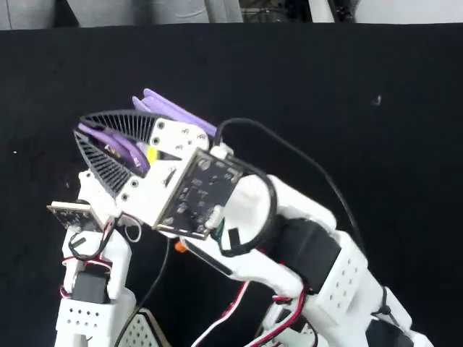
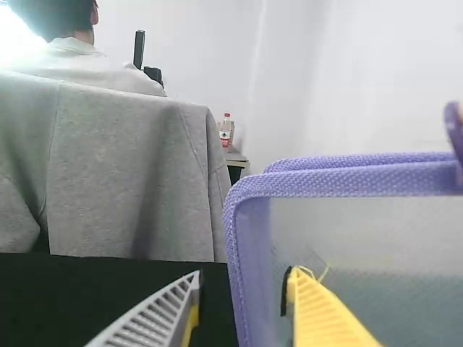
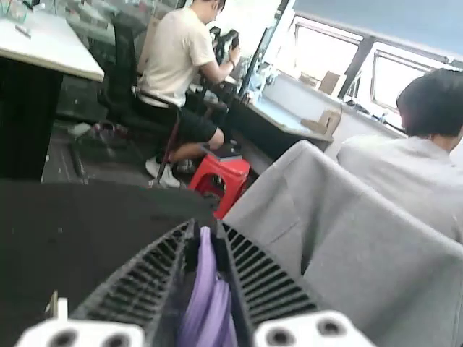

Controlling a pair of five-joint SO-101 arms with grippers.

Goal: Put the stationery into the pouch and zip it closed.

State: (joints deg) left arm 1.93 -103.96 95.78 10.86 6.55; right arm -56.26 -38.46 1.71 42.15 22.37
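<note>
A: Where's the pouch (image 1: 171, 108)?
B: Up off the worktop (image 1: 362, 108) — right fingers (image 3: 260, 278) clamped on its purple strap.
A: And the other arm?
B: The left fingers (image 2: 318, 312) stand apart — at the pouch's side edge.

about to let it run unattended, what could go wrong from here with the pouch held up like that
1. The right gripper pinches only the thin purple strap of the pouch, which seems lifted above the table; it could slip out and drop.
2. The left arm stands close against the right arm, and a black cable loops over the right arm, so a bump or a snag seems possible.
</note>
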